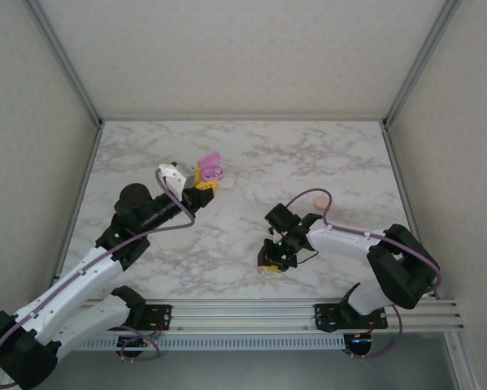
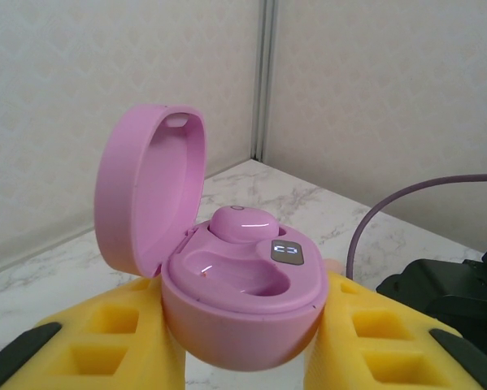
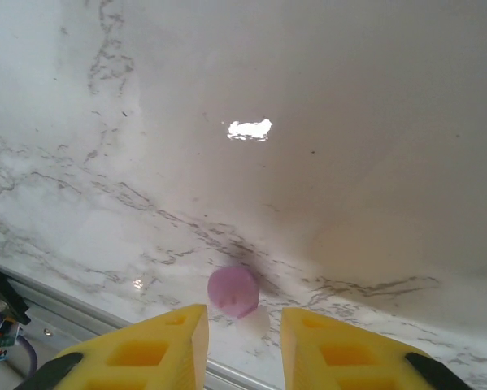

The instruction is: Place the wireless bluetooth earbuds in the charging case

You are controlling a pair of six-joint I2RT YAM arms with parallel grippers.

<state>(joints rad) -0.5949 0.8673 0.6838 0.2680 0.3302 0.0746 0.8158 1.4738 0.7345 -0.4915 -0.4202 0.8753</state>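
**STATUS: ONE EARBUD SEATED, ONE OUTSTANDING**

The left gripper is clamped on the open pink charging case, lid raised. One pink earbud sits in its socket; the adjacent socket appears empty. The second earbud lies on the marble table, just ahead of the right gripper, whose fingers stand apart and grip nothing. Remaining, by assessment: pick up, transfer, insert.

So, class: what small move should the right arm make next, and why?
Probably ease the right gripper forward and down until it straddles the purple earbud, then close. The earbud lies loose on the table just past its open jaws, untouched, while the left gripper holds the charging case open with one socket free.
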